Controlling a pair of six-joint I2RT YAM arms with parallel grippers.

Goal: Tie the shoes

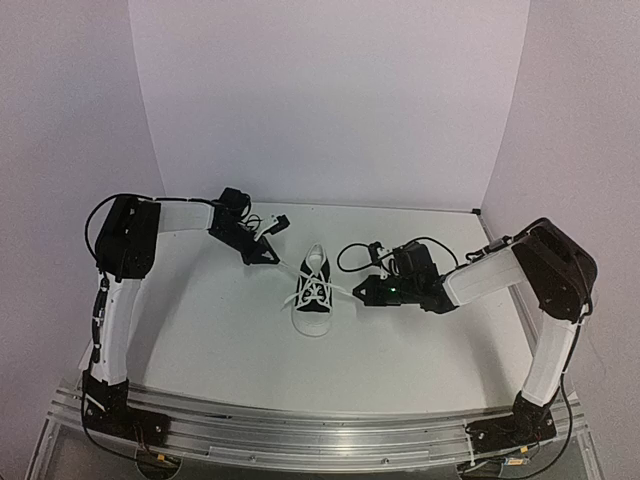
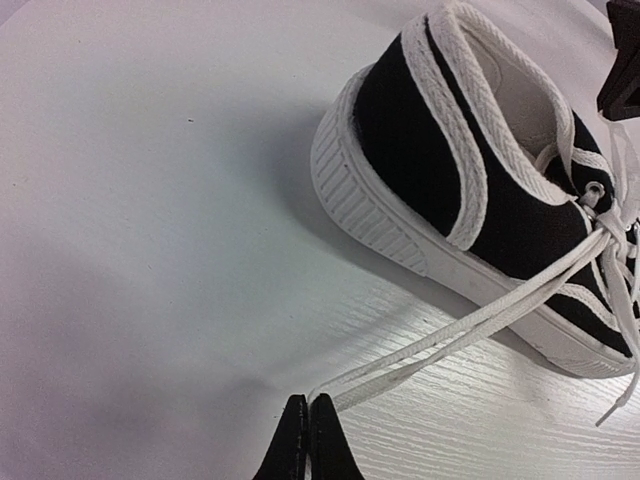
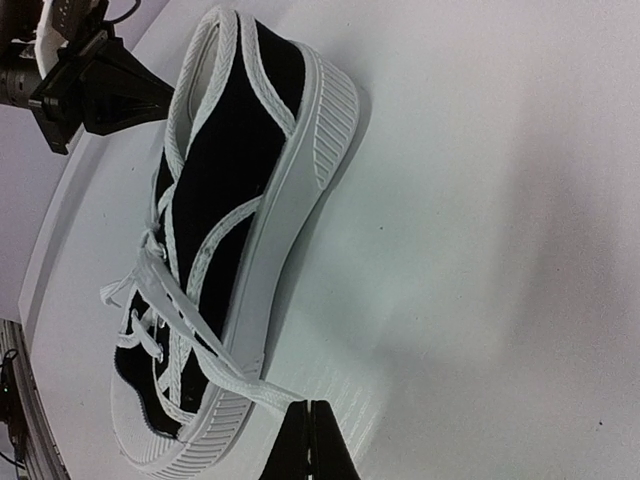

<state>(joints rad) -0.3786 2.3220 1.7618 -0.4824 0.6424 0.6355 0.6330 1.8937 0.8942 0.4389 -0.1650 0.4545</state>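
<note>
The shoe (image 1: 313, 290) sits mid-frame on the worktop (image 1: 200, 340), toe toward the bottom edge. The left fingers (image 2: 293, 445) are pressed together on 1 lace (image 2: 470, 322) and the right fingers (image 3: 297, 445) on the other. Each is held out sideways, probably to pull the loops of the bow tight.

**No words to read**

I looked through all three camera views from my desk. I could not read any word, number, brand or sign on anything in them.
</note>
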